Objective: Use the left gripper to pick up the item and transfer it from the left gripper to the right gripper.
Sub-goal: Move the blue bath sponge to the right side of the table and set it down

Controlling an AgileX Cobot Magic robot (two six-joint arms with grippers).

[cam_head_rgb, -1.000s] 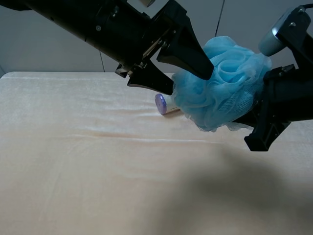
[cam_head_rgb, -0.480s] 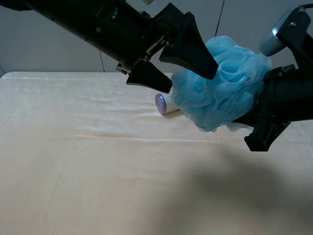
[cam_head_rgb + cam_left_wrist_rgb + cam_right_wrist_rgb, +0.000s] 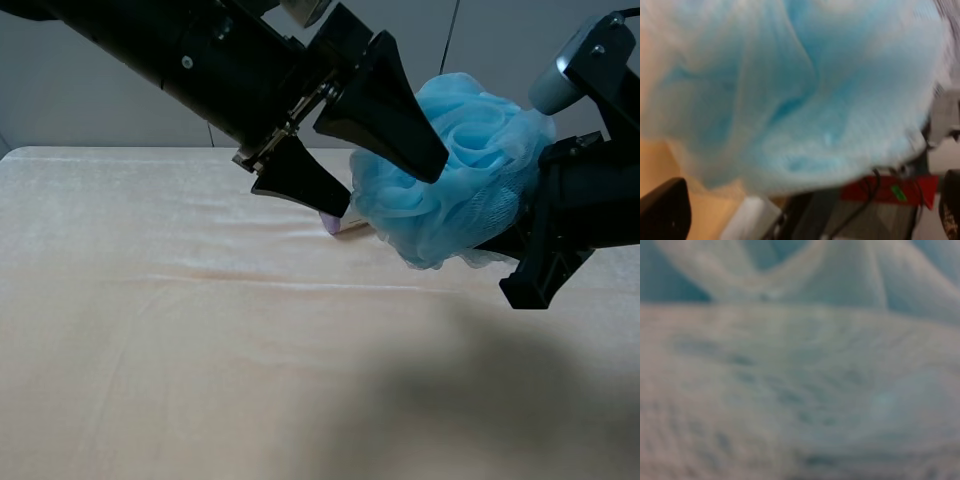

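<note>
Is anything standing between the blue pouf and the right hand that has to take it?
Nothing visible does. The pouf sits pressed against the right hand, and its mesh fills that wrist view. The left hand is on the pouf's other side with its fingers spread open.

Even, soft light, a broad shadow across the table's (image 3: 150, 350) near right; both wrist views blur the pouf (image 3: 800, 90), perhaps too close.

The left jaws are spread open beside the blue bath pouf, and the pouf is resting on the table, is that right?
Not quite. The left gripper does have its jaws spread open beside the blue bath pouf, but the pouf hangs clear above the table, held at the right gripper. The exterior high view shows it.
</note>
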